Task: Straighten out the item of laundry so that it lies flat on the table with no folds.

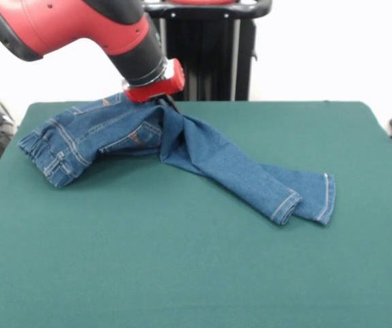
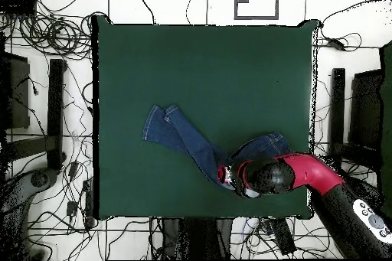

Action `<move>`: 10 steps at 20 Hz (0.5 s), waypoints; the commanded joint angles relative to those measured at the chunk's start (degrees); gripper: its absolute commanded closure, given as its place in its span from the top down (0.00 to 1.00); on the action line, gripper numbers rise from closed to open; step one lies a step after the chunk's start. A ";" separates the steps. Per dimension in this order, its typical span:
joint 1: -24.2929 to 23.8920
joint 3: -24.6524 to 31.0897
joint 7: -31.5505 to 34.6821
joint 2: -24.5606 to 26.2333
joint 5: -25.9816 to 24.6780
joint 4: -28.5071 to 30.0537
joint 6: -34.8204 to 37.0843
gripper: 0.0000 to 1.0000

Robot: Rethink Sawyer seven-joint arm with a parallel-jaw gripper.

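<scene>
The claw is pinching the jeans at the crotch, lifting them slightly; they are lying at the table's twelve o'clock edge, legs trailing toward four o'clock.

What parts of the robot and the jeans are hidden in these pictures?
- Gripper: in the overhead view the arm hides it. It is shut on the cloth.
- Jeans: the waist end lies under the arm in the overhead view.
- Second leg: folded behind the first at the hems.
</scene>
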 commanded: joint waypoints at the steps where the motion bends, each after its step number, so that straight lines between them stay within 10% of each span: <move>1: 2.85 -0.42 -5.91 -0.12 -0.56 -1.73 -5.20 0.00; 10: 5.58 -0.79 0.62 -1.41 1.79 -1.79 -7.12 0.00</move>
